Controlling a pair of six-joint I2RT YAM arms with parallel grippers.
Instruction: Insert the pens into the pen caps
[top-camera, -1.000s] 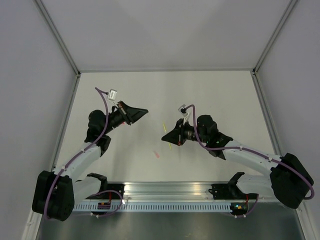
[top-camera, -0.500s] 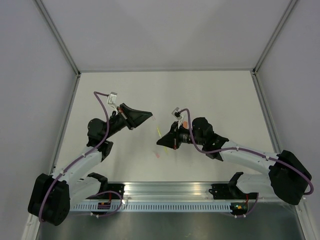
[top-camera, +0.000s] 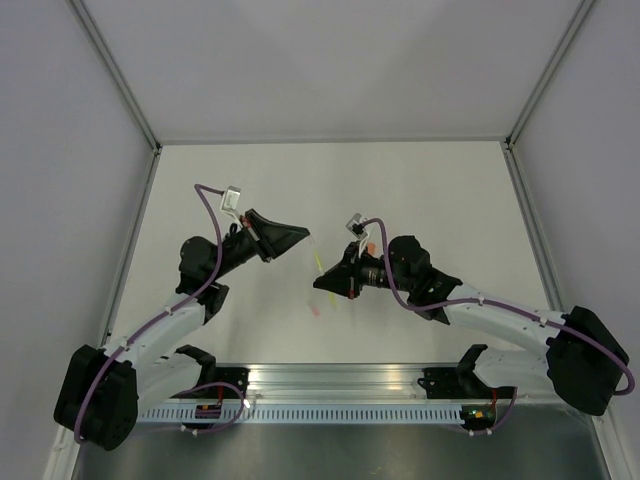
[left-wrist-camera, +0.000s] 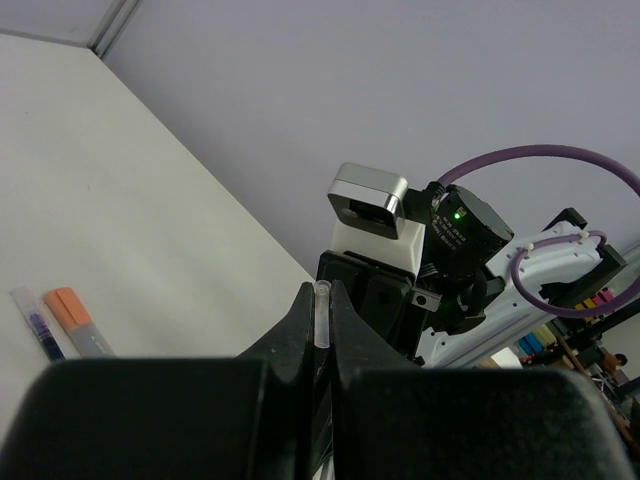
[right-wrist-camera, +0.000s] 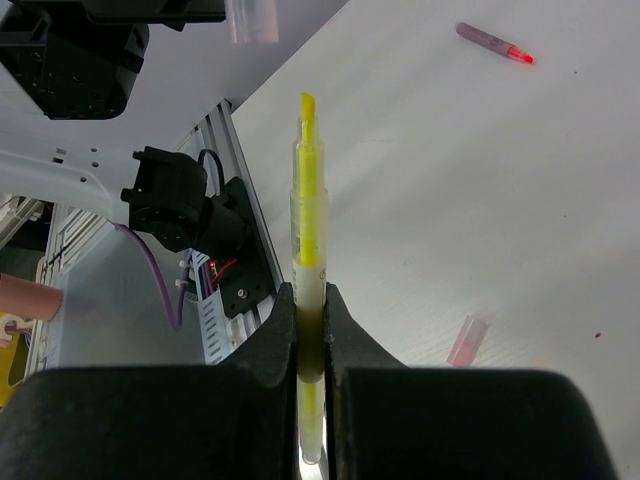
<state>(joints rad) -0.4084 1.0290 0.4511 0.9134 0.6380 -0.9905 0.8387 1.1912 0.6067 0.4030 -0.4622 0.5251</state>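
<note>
Grip status: both grippers clamped, one on a cap and one on a pen, above mid-bench.
I see the left gripper (left-wrist-camera: 322, 300) with its fingers (left-wrist-camera: 298, 335) pressed together on a pale translucent cap (left-wrist-camera: 322, 315), whose end stands just past the fingertips. The right gripper (right-wrist-camera: 310, 300) has its fingers (right-wrist-camera: 275, 345) closed on the yellow pen (right-wrist-camera: 308, 235), gripped low on the barrel, with the bare tip pointing toward that cap. The two are near but apart. A pink cap (right-wrist-camera: 466, 340) lies loose on the bench (right-wrist-camera: 480, 180) toward the middle of its near edge. A dark purple pen (left-wrist-camera: 36, 328) and a grey pen (left-wrist-camera: 82, 328) with an orange tip lie side by side mid-bench beside the right arm. Whether they touch I cannot tell.
</note>
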